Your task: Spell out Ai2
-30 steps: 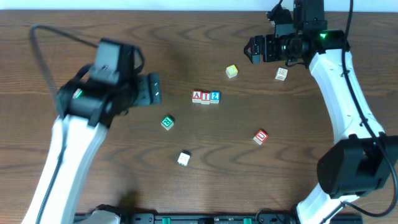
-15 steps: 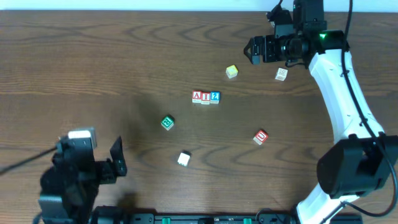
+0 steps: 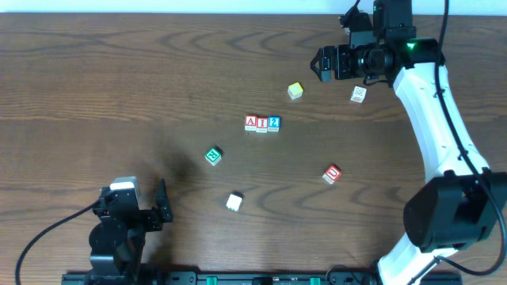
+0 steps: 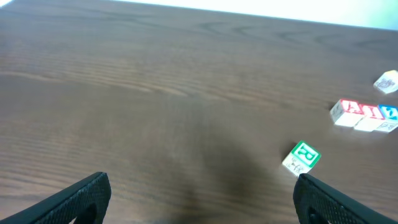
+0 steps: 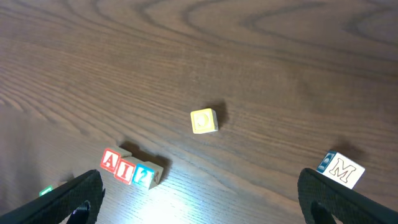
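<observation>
Three letter blocks stand side by side mid-table: a red A block (image 3: 251, 123), a red I block (image 3: 262, 123) and a blue 2 block (image 3: 273, 123). The row also shows in the right wrist view, A (image 5: 110, 162), I (image 5: 127, 170), 2 (image 5: 145, 176), and in the left wrist view (image 4: 364, 114). My left gripper (image 3: 161, 206) is open and empty, raised at the front left, far from the row. My right gripper (image 3: 321, 63) is open and empty, raised at the back right.
Loose blocks lie around: a green one (image 3: 212, 155), a white one (image 3: 234, 202), a red one (image 3: 332, 173), a yellow one (image 3: 295, 90) and a white M block (image 3: 358, 94). The M block sits near my right finger in the right wrist view (image 5: 339, 169).
My left arm has swung back from beside the row to the front-left table edge. The right arm and all blocks have not moved.
</observation>
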### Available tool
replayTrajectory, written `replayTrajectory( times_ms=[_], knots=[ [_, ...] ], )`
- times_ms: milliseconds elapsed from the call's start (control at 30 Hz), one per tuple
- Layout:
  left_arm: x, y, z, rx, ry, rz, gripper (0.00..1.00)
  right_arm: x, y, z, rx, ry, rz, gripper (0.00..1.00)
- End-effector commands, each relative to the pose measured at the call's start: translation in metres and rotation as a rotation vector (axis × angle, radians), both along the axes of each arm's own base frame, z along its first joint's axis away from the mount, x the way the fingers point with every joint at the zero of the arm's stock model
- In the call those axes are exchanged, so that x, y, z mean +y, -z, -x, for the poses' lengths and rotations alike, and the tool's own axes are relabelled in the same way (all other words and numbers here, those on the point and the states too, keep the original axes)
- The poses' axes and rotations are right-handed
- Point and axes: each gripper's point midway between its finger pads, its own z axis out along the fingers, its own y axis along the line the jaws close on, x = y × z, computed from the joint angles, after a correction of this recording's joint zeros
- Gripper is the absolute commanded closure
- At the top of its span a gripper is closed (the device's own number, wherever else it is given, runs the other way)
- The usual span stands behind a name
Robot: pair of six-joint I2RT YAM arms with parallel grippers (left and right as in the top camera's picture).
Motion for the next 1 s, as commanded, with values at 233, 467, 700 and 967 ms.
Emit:
replayTrajectory(
  times_ms=[233,467,700,967],
  knots=[
    [0.009,0.024,-0.002,0.026,-0.041,-0.036,0.05,-0.002,0.003,-0.001,0.002,-0.006,0.004,0.01],
    [0.008,0.053,-0.001,0.09,-0.031,-0.041,0.05,-0.002,0.003,-0.001,0.002,-0.006,0.004,0.01],
    [0.01,0.053,-0.001,0.093,-0.017,-0.09,0.05,-0.002,0.003,-0.001,0.002,-0.006,0.004,0.01],
    [0.01,0.053,-0.001,0.093,-0.017,-0.09,0.05,-0.002,0.003,-0.001,0.002,-0.006,0.004,0.01]
  ],
)
